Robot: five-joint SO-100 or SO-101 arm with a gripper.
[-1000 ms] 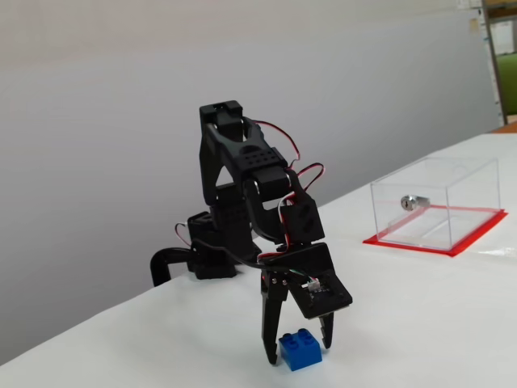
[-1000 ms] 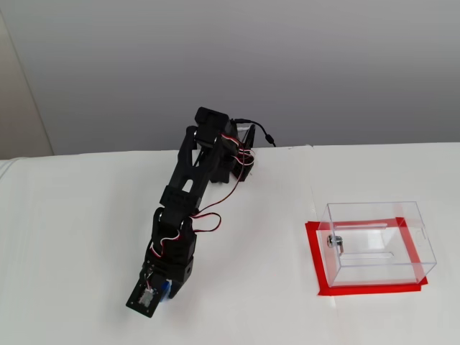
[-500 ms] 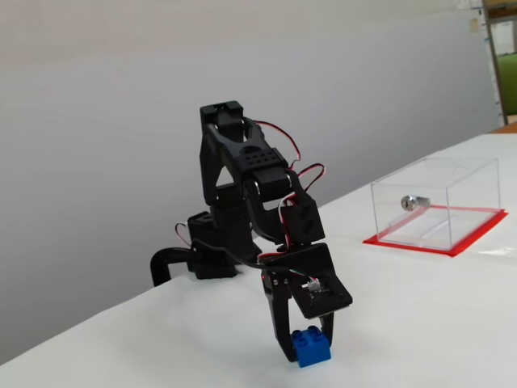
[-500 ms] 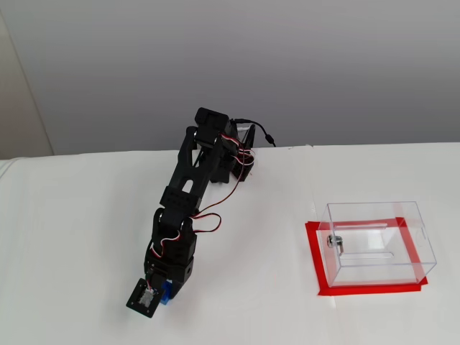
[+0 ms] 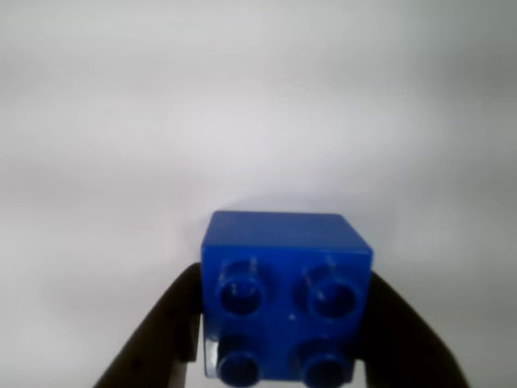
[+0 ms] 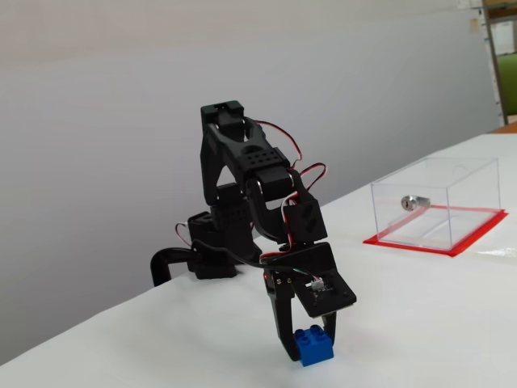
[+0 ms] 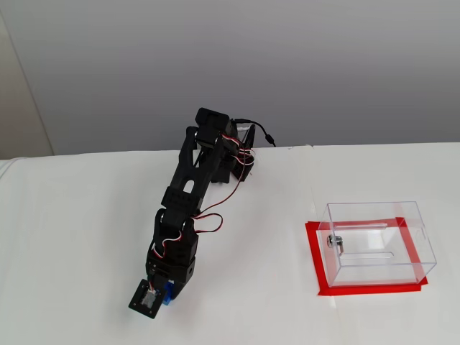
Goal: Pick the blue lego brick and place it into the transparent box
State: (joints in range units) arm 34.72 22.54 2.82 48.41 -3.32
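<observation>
The blue lego brick (image 5: 287, 283) fills the lower middle of the wrist view, studs facing the camera, with a black finger (image 5: 166, 331) pressed against each side. In a fixed view my gripper (image 6: 311, 339) points down at the table with the brick (image 6: 315, 347) between its fingers, at or just above the white surface. In another fixed view the brick (image 7: 167, 295) shows only as a blue sliver under the gripper (image 7: 164, 297). The transparent box (image 6: 436, 202) stands far to the right on its red base (image 6: 477, 234), also seen in the other fixed view (image 7: 377, 241).
A small silver metal cylinder (image 6: 414, 202) lies inside the box, also in the other fixed view (image 7: 335, 242). The arm's base (image 7: 237, 162) sits at the table's back edge against a grey wall. White table (image 7: 251, 287) lies between gripper and box.
</observation>
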